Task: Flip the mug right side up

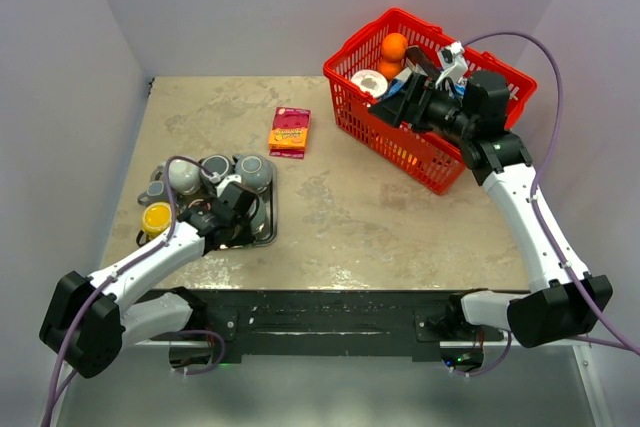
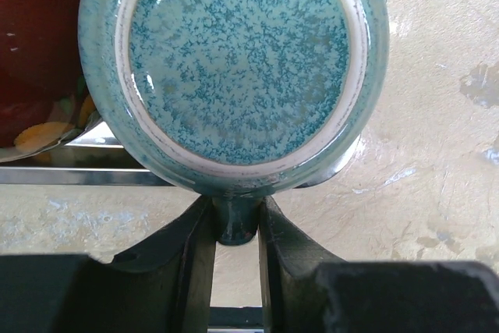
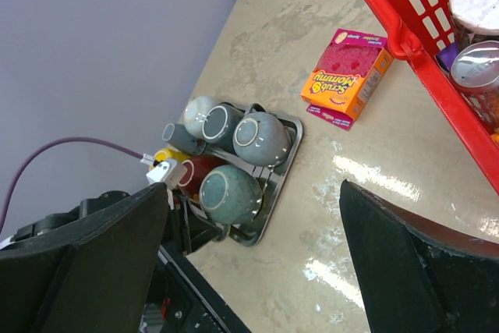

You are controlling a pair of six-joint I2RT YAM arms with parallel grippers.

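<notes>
The speckled teal glazed mug (image 2: pixel 238 60) sits base-up in the metal tray (image 1: pixel 264 227) among other rounded mugs (image 3: pixel 261 136). The left gripper (image 2: pixel 236 233) pinches its stubby handle (image 2: pixel 236 217) between black fingers. The right gripper (image 3: pixel 257 263) gapes wide and empty beside the red plastic basket (image 1: pixel 400 142), which holds an orange (image 1: pixel 395 47).

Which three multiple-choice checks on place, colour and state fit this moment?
1. Where is the orange cardboard sponge box? A on the table, between the metal tray and red plastic basket; B in the basket; C on the tray.
2. Base colour of the upside-down glazed ceramic mug at the left gripper? A speckled teal; B yellow; C red.
3. The left gripper is: A wide open; B shut on the mug's handle; C out of view.
Answers: 1A, box lies on bare tabletop; 2A, teal speckles fill the left wrist view; 3B, its fingers clamp the handle.
</notes>
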